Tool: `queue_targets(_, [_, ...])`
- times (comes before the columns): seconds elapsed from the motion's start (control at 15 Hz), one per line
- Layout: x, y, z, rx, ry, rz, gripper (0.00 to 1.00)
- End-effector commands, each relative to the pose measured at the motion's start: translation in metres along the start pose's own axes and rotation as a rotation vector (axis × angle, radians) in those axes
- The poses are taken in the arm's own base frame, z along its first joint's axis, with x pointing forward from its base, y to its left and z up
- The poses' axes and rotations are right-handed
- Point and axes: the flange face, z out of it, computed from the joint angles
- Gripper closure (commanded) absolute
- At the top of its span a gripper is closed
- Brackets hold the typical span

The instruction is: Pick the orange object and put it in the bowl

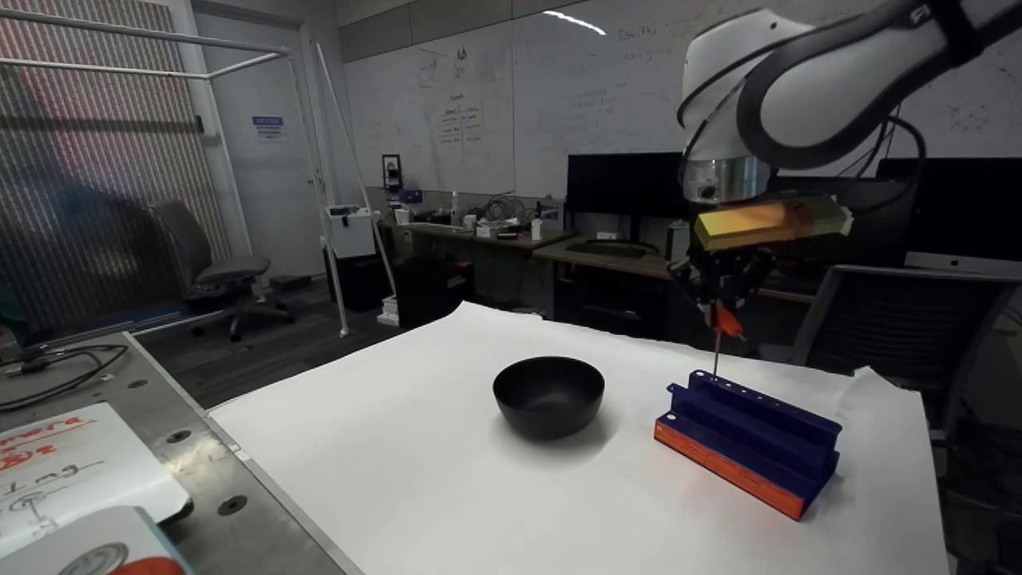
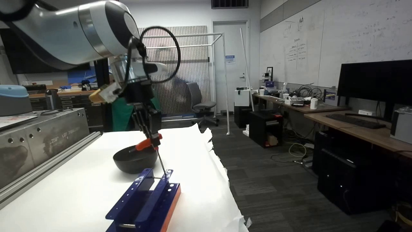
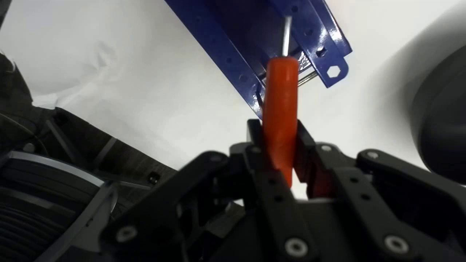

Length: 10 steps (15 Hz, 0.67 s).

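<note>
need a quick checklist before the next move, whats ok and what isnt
1. Hand closed on the orange-handled screwdriver: ok, pinched from both sides.
2. Black bowl upright: ok.
3. Hand over the bowl: not ok, it is above one end of the blue rack.
4. Thin rod below the hand clear of the rack: not ok, appears to reach it in both exterior views.
5. Whether that rod belongs to the screwdriver: yes, it is the shaft.

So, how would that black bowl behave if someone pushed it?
The black bowl would probably slide: the white sheet around it looks flat. It narrows downward, so pushing high might tip it. Its even, round shape suggests something stiff.
</note>
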Motion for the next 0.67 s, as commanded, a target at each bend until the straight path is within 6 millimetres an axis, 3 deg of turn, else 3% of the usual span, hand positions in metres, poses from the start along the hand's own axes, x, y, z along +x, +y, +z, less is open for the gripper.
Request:
queue_targets(0.0, [-0.02, -0.002, -0.077, 0.057, 0.058, -0.025, 0.89])
queue_targets(0.13, [-0.028, -0.011, -0.107, 0.142, 0.086, -0.039, 0.89])
queue_targets(0.27, [-0.03, -0.022, -0.117, 0.263, 0.086, -0.024, 0.9])
queue_targets(0.4, [-0.027, -0.035, -0.108, 0.379, 0.066, 0.014, 0.9])
queue_targets(0.6, [-0.019, -0.058, -0.065, 0.533, 0.01, 0.055, 0.9])
